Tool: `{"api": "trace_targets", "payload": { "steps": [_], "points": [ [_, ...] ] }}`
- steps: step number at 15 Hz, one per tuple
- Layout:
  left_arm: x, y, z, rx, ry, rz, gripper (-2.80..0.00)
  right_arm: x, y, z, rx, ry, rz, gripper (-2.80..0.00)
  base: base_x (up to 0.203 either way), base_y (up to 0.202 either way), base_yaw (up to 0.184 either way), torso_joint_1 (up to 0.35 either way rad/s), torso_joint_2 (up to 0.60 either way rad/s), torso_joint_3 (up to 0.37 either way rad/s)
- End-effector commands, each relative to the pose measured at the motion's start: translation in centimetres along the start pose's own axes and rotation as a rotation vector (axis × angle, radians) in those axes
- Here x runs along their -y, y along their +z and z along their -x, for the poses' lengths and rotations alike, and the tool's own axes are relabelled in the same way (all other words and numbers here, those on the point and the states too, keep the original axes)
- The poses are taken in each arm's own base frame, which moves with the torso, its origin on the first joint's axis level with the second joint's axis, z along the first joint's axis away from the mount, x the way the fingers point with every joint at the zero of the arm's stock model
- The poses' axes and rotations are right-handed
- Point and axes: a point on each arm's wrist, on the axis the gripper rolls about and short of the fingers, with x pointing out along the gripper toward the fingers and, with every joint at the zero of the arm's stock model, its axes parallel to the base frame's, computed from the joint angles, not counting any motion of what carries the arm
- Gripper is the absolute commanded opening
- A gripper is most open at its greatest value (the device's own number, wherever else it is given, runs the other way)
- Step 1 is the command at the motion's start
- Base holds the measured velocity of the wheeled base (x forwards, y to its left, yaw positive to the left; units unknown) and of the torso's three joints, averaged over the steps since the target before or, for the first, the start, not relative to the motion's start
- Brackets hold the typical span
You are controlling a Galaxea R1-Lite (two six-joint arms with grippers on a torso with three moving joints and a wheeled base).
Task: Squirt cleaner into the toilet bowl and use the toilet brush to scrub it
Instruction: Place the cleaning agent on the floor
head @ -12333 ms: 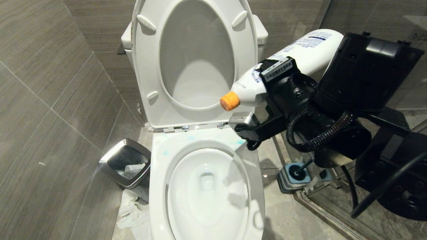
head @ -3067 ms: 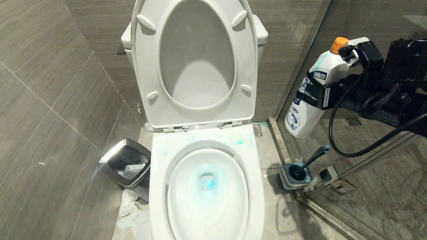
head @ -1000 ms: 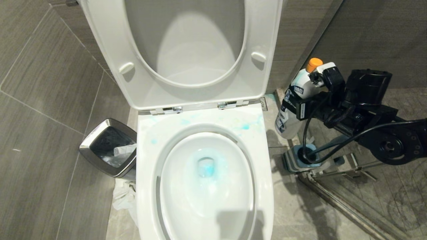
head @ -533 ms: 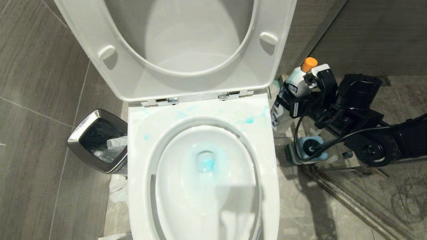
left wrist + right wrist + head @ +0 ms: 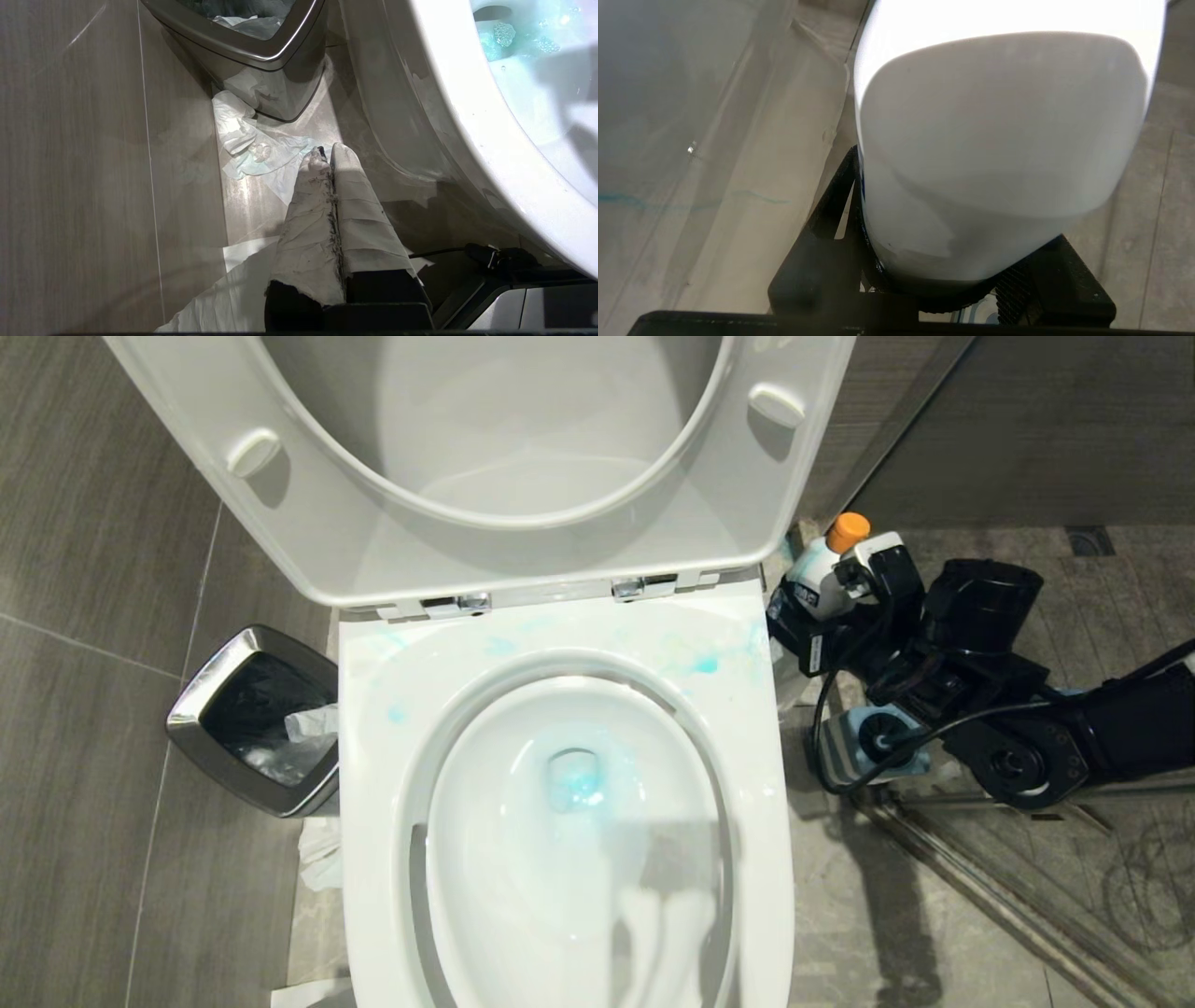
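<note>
While the head view looks down on the toilet bowl, filling the middle and lower frame with its seat and lid raised at the top, the cleaner shows as a turquoise pool at the drain and as pale smears on the back rim, so the squirting step appears done. At right of the frame the right gripper grasps a white bottle with an orange cap, held upright and low beside the bowl, probably so it can be stood on the floor without spilling. Just below it sits the toilet brush in its blue-grey holder, partly hidden by the arm and cable; it appears untouched, and scrubbing is judged to be the step ahead. A chrome-rimmed bin stands at left, with crumpled tissue on the floor beneath it. In the left wrist view the left gripper hangs parked beside the bowl's outer wall, its wrapped fingers pressed together on nothing, above more tissue on the floor. In the right wrist view the bottle's pale body fills the upper and centre frame, clamped between the black jaws. Grey stone-look tiles cover the floor and walls, and a metal track crosses the lower right of the head view.
</note>
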Motion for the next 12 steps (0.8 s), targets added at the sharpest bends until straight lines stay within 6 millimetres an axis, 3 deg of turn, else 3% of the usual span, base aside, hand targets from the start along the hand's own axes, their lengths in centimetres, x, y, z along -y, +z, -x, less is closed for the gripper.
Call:
{"api": "trace_targets", "payload": {
  "steps": [1,12],
  "points": [
    [0.00,-0.03,-0.01,-0.004,0.000,0.000,-2.80,-0.02,0.02,-0.28,0.008,-0.002,0.000,-2.80,0.000,0.000,0.000,0.000,0.00,0.000],
    [0.00,-0.01,-0.01,-0.002,0.000,-0.001,-2.80,0.05,0.42,-0.54,0.025,-0.006,0.002,-2.80,0.000,0.000,0.000,0.004,0.00,-0.177]
  ]
}}
